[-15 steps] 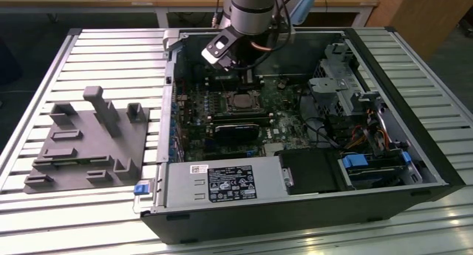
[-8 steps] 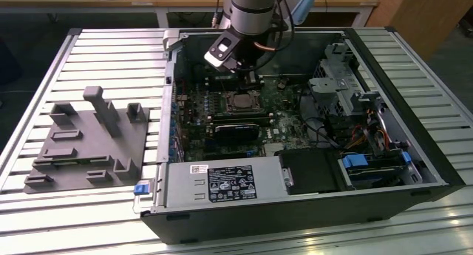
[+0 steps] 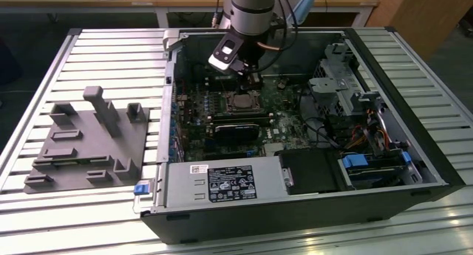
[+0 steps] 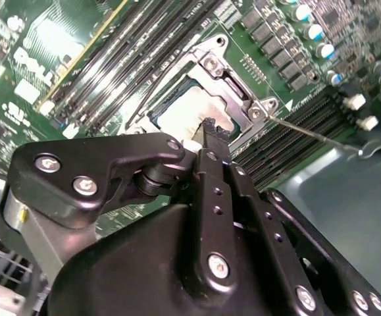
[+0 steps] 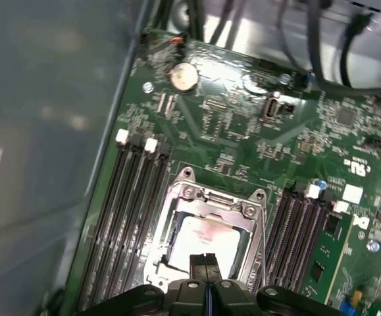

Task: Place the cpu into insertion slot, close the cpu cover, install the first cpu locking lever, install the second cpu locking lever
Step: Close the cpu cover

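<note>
Gripper (image 5: 204, 262) with fingers pressed together and nothing between them, tips at the cpu (image 5: 200, 236). The cpu lies in the insertion slot (image 3: 229, 102), framed by the cpu cover (image 5: 211, 197), at 12 o'clock from the black card (image 3: 238, 134) in the exterior view.

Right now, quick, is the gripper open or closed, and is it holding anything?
Gripper: shut, holding nothing; its tip is at the cpu, inside the window of the cpu cover.
</note>
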`<state>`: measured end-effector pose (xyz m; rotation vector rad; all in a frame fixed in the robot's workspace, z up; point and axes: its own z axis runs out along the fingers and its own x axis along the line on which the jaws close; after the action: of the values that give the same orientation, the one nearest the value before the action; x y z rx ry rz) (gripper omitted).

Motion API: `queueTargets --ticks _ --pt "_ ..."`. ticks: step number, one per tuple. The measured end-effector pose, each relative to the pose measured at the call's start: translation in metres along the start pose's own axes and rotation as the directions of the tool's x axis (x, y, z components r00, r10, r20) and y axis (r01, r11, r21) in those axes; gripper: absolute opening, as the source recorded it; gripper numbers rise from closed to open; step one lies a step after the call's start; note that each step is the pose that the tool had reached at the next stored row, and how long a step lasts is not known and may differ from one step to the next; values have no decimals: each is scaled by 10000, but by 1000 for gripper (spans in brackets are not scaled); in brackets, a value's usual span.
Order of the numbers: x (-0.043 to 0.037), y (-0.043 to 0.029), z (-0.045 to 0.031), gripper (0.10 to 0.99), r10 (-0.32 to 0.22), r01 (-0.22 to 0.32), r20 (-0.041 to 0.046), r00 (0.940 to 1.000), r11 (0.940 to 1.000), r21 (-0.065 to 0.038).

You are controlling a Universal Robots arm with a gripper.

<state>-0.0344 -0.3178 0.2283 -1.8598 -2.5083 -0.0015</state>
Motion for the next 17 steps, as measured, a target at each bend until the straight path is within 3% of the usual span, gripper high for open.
queueTargets --ticks 4,9,13,17 --pt "0 0 2 106 -745 745 7 9972 9972 12" --pt "0 0 4 106 -1644 1643 16 9864 9864 28" --pt "0 0 6 106 -2354 2354 20 9719 9719 40" --pt "0 0 7 106 -3063 3063 25 9519 9519 53"
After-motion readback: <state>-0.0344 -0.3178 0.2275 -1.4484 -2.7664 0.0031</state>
